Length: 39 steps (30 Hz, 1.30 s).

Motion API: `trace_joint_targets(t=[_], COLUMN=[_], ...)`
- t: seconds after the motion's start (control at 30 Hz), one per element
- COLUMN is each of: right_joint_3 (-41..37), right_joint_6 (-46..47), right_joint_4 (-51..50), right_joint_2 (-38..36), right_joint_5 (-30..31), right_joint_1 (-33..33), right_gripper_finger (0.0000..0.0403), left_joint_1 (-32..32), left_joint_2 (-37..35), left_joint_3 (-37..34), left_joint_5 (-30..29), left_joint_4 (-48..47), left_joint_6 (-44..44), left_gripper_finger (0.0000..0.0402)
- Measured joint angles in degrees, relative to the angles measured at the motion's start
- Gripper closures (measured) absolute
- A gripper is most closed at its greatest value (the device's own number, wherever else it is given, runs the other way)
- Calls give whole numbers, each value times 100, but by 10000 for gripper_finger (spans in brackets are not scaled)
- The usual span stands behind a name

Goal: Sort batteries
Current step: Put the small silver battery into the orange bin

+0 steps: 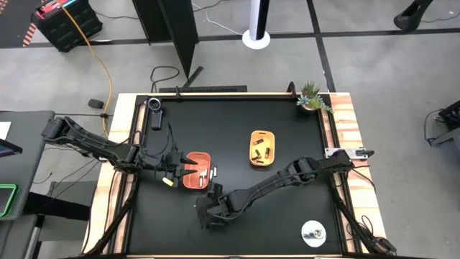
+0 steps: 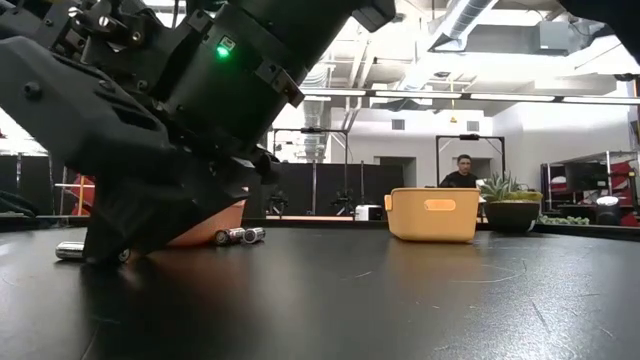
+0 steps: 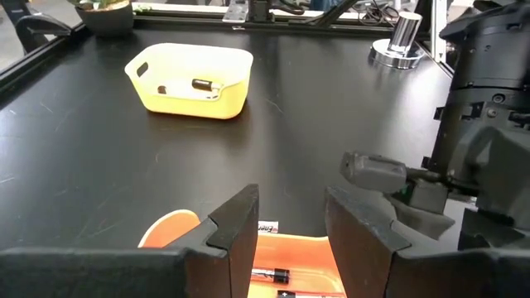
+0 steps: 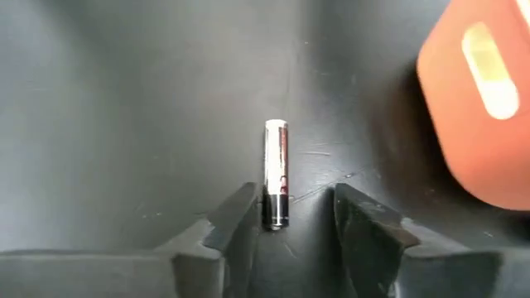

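In the right wrist view, a silvery battery (image 4: pixel 277 172) with a dark near end lies flat on the black table. My right gripper (image 4: pixel 290 228) is open and low over it, one finger on either side of that near end, not touching. My left gripper (image 3: pixel 290 232) is open and hovers over the orange tray (image 1: pixel 195 173), which holds a few batteries (image 3: pixel 273 277). The yellow tray (image 1: pixel 262 147) holds more, one of them dark (image 3: pixel 203 84). In the low view, one battery (image 2: pixel 70 250) lies by the right arm, and two more (image 2: pixel 240 236) lie beside the orange tray.
A round silver disc (image 1: pixel 314 232) stands near the table's near right corner and a small potted plant (image 1: pixel 311 97) at the far right corner. A black device (image 1: pixel 154 111) sits at the far left corner. A person (image 2: pixel 460 175) is in the room behind.
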Motion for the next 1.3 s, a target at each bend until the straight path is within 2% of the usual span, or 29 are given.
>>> trace_joint_targets(t=[0.13,0.9,1.3], right_joint_3=[3,4,0], right_joint_6=[-27,-4,41], right_joint_4=[-23,-219,-227], right_joint_2=[-7,-17,-24], right_joint_5=[-310,-685,-807], right_joint_1=[-46,-90,-119], right_gripper_finger=[251,349,380], left_joint_1=[0,0,0], left_joint_2=[2,1,2], left_joint_3=[0,0,0], left_joint_5=[0,0,0], left_joint_4=[0,0,-2], left_joint_6=[-6,-9,-9], left_gripper_finger=[270,270,270])
